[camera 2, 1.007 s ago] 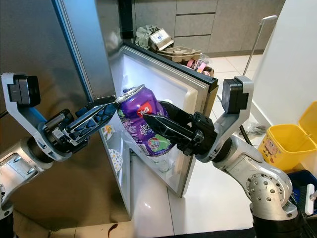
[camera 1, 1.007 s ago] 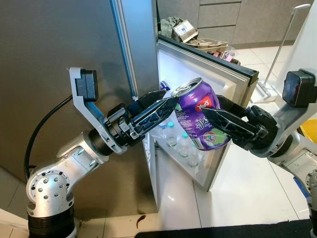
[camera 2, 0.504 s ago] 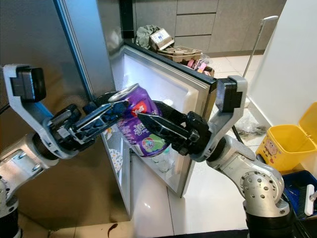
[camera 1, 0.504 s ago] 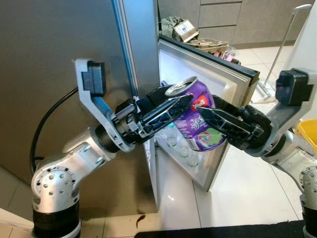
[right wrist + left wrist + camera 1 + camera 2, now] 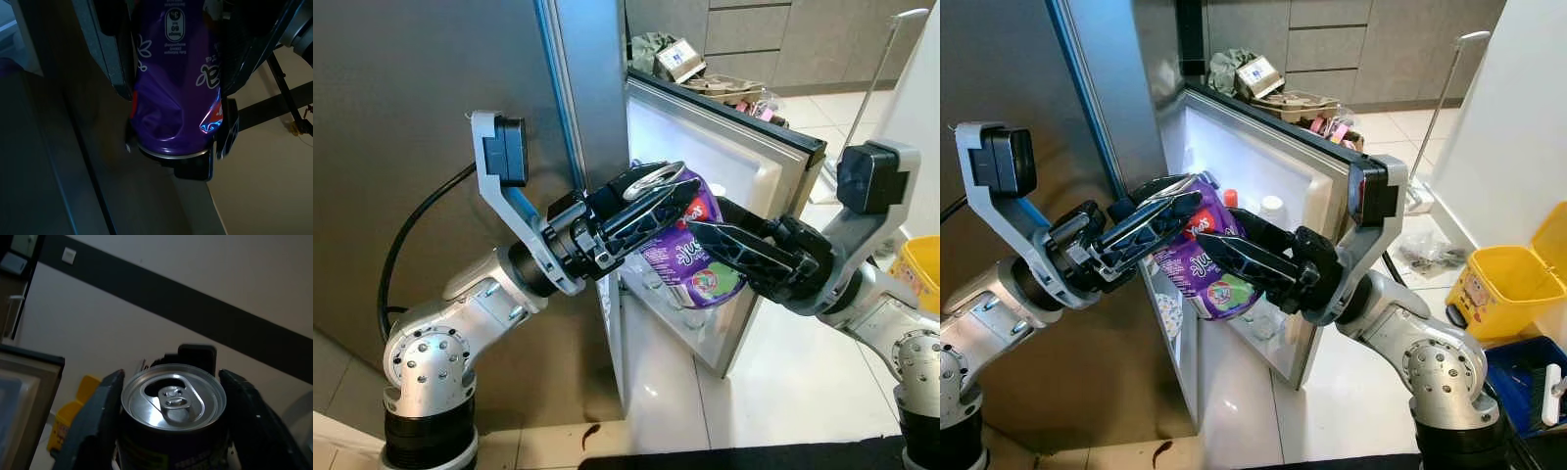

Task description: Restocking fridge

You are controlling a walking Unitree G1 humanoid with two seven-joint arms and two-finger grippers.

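— Can [image 5: 680, 259]: purple, tilted, silver top toward the left arm, in mid-air just before the open fridge [image 5: 597, 117].

— Held by what?

— Both grippers. Left gripper [image 5: 668, 199] clamped on the upper part, one black finger on either side of the rim; seen plainly in the left wrist view, lid [image 5: 173, 396] and pull tab between the two fingers [image 5: 100, 418]. Right gripper [image 5: 705, 235] closed on the lower part from the other side, fingers along the body.

— Condition of the can?

— Dented near the top, visible in the right wrist view [image 5: 178, 103].

— Fridge itself?

— Door [image 5: 734, 186] swung wide toward the right, interior lit white. Water bottles [image 5: 668, 290] on the door shelf, just behind and below the can; one red cap [image 5: 1230, 198] and one white cap [image 5: 1272, 206] further up.

— On top of the door?

— Egg cartons and a box [image 5: 677, 59], piled loosely.

— Elsewhere?

— Yellow bin [image 5: 1518, 279] on the tiled floor [image 5: 803, 362], well apart on the right. Mop handle [image 5: 1445, 88] leaning by the white wall. Grey cabinets [image 5: 1351, 44] behind.
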